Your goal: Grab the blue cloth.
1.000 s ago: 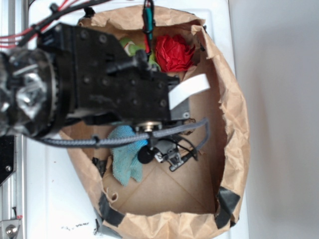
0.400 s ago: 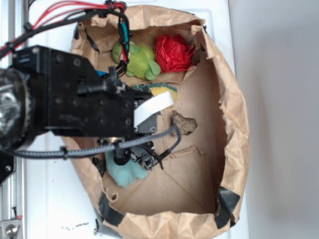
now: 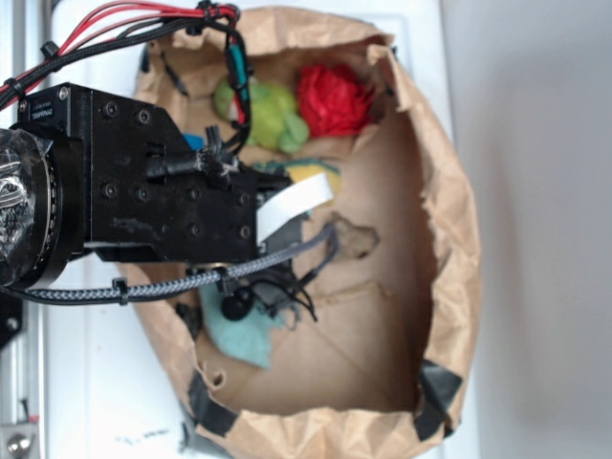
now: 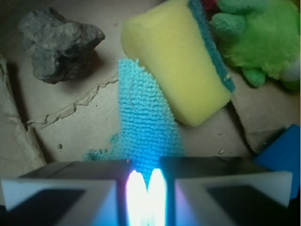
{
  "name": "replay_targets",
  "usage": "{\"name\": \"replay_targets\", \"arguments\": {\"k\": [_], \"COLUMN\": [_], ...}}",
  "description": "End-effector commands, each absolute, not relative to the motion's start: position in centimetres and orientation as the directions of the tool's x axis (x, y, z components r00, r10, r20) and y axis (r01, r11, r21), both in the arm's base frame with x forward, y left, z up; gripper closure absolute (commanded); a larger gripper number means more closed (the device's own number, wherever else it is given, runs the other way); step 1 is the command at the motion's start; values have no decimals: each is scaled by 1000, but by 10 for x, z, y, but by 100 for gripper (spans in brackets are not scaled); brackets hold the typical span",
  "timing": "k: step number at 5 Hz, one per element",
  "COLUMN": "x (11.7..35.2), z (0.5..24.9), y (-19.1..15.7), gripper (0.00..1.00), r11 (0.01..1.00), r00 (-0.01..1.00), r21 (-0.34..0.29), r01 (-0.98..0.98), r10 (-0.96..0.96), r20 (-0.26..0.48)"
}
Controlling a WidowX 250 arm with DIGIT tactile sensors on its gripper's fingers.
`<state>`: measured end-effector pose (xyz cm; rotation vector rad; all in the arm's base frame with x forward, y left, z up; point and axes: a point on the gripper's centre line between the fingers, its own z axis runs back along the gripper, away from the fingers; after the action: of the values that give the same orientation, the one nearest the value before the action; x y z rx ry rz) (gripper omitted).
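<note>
The blue cloth (image 4: 146,122) is a teal terry rag lying on the brown paper floor. In the wrist view it runs from my jaws up to the yellow sponge (image 4: 183,61) and touches it. My gripper (image 4: 146,188) has its two fingers close together with the cloth's near end pinched between them. In the exterior view the cloth (image 3: 239,333) shows below the black arm, and the gripper (image 3: 251,302) is on its upper edge, mostly hidden by the arm and cable.
All lies inside a crumpled brown paper bag (image 3: 449,239). A grey rock (image 4: 59,42) is at the far left, a green plush toy (image 4: 258,37) at the far right and a hard blue block (image 4: 282,155) at the right. A red crumpled object (image 3: 333,98) is at the bag's back.
The arm moved left over the cloth, uncovering the rock, sponge and plush toy. Since 0.4 s ago the cloth has changed shape and is drawn up to the gripper.
</note>
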<state>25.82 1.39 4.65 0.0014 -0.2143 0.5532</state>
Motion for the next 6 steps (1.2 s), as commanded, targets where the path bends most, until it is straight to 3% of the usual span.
{"name": "replay_targets", "arguments": {"k": [1, 3, 4, 6], "x": [277, 274, 276, 284], "z": [82, 99, 99, 89], "y": [30, 36, 37, 34], "gripper": [100, 100, 0, 0], "r11": [887, 888, 896, 909], "r00": [861, 856, 870, 883], "r21": [-97, -126, -144, -109], "r01": [-452, -443, -420, -403], "r10": [462, 460, 443, 417], "r20": [211, 236, 216, 215]}}
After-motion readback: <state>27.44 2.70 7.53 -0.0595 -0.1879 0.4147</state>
